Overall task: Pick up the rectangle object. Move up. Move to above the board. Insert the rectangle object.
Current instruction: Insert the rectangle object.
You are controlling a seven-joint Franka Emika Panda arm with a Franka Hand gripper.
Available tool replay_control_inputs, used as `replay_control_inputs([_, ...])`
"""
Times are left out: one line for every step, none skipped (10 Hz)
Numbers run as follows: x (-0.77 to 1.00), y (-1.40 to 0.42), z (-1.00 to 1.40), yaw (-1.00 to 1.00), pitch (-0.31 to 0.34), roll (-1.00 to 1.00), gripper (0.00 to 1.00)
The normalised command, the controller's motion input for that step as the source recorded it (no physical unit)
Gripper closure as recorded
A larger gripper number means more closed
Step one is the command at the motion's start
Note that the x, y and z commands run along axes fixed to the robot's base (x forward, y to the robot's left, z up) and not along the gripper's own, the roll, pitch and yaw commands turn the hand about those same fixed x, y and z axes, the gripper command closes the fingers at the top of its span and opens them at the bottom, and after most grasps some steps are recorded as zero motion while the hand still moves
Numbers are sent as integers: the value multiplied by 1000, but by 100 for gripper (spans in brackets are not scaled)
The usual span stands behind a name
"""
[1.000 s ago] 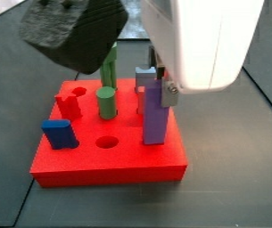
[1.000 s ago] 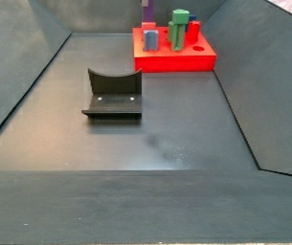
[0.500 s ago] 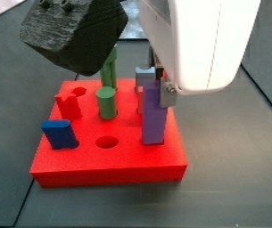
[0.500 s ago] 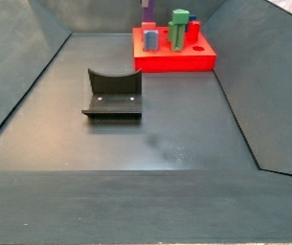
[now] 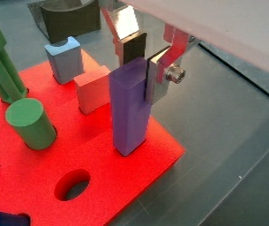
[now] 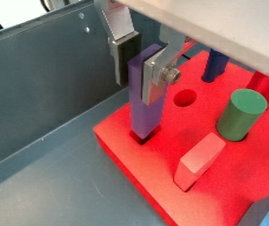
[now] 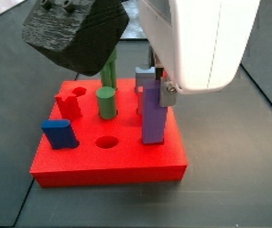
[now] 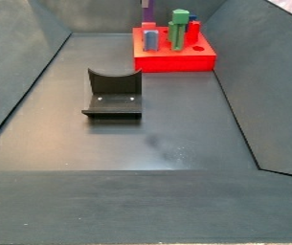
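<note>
The rectangle object [image 5: 130,110] is a tall purple post standing upright with its lower end in a hole at a corner of the red board [image 5: 124,190]. It shows in both wrist views [image 6: 144,101] and in both side views [image 7: 153,120], at the far end in one [image 8: 148,8]. My gripper [image 5: 145,78] reaches down from above, with its silver fingers on either side of the post's top, shut on it [image 6: 138,86]. In a side view the gripper [image 7: 160,89] hangs under the white arm body. The board [image 7: 114,169] lies flat on the dark floor.
On the board stand two green pegs [image 7: 104,102], a stubby dark blue block [image 7: 60,134], a red block [image 7: 68,105], a grey-blue block [image 5: 66,62] and a pink block [image 5: 93,91]. A round hole [image 7: 107,141] is open. The fixture [image 8: 112,94] stands mid-floor between dark sloping walls.
The post and the gripper stay where they were. Only the blurred dark housing at the top of a side view has shifted slightly down.
</note>
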Motion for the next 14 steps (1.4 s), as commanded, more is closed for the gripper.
replay_control_inputs([26, 3, -63, 17, 0, 40, 100])
replay_control_inputs([149, 17, -71, 40, 0, 47, 100])
replay_control_inputs([206, 14, -83, 6, 0, 43, 100])
replay_control_inputs([191, 80, -140, 0, 0, 33, 100])
replay_control_inputs([211, 0, -69, 0, 0, 36, 100])
replay_control_inputs([191, 0, -69, 0, 0, 49, 100])
replay_control_inputs([9, 0, -129, 0, 0, 83, 100])
replay_control_inputs([0, -40, 0, -66, 0, 24, 100])
replay_control_inputs([-46, 0, 0, -69, -10, 0, 100])
replay_control_inputs([-129, 0, 0, -120, -44, 0, 100])
replay_control_inputs([-114, 0, 0, -114, -47, 0, 100])
replay_control_inputs([-143, 0, 0, -103, -43, 0, 100])
replay_control_inputs([-174, 0, -17, -114, -49, 1, 100])
replay_control_inputs([-117, -3, -74, -106, -23, 43, 100])
